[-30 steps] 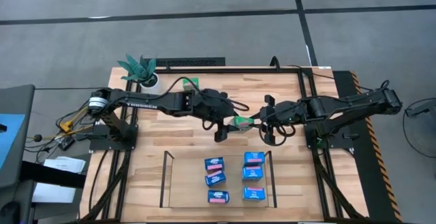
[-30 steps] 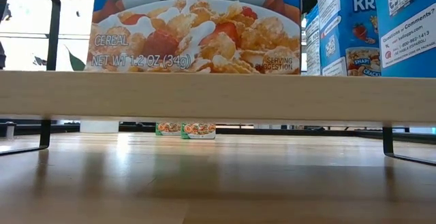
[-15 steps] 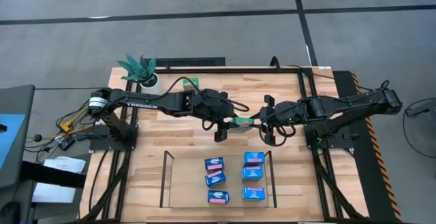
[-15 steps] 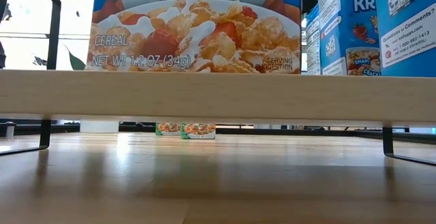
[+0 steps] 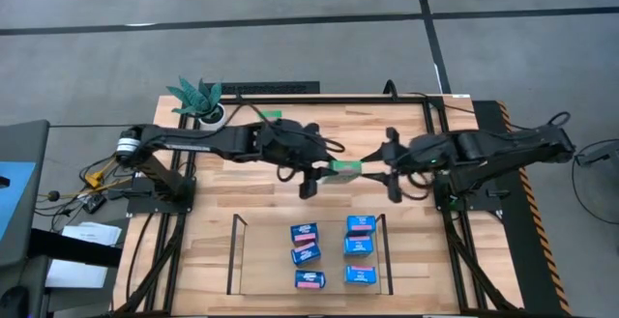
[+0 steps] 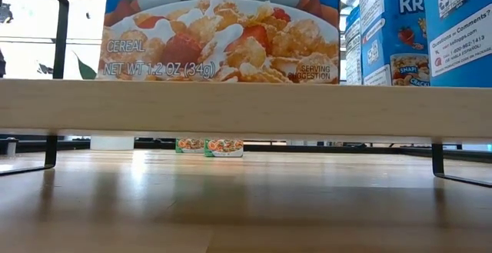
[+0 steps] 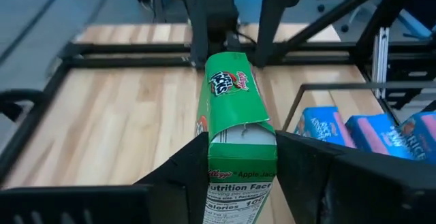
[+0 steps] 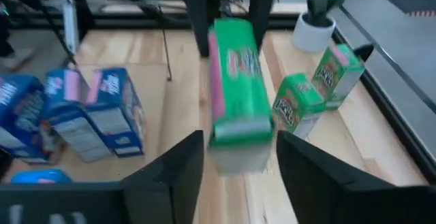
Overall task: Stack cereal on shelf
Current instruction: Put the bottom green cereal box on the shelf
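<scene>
A green cereal box (image 5: 343, 170) hangs in the air between my two grippers, lying level and lengthwise from left to right. My left gripper (image 5: 314, 176) is shut on its left end (image 7: 240, 157). My right gripper (image 5: 386, 168) is open. Its fingers (image 8: 182, 157) stand on either side of the box's right end (image 8: 237, 132) without a plain touch. Several blue boxes (image 5: 334, 250) stand on the shelf's wood base (image 5: 263, 260) between thin dark rails (image 5: 232, 255). Two more green boxes (image 8: 294, 108) stand near the table's far edge. My left gripper pinches the green box between its two fingers (image 7: 184, 173) on the two narrow sides of the end that bears the nutrition panel (image 7: 238, 183). The fingers come level from the table's left and lie along the box. The box juts straight out beyond them, lifted clear of the table.
A potted teal-leaved plant (image 5: 198, 96) stands at the far left corner, next to the two green boxes (image 5: 274, 117). The shelf's left third (image 5: 261, 245) holds no boxes. In the low view the shelf's wood edge (image 6: 246, 107) spans the picture with blue boxes (image 6: 223, 30) on it.
My right gripper has drawn back toward the table's right edge, sliding along the green box until only the box's end lies between its fingers. The box has stayed in my left gripper at about the same place over the table's middle.
</scene>
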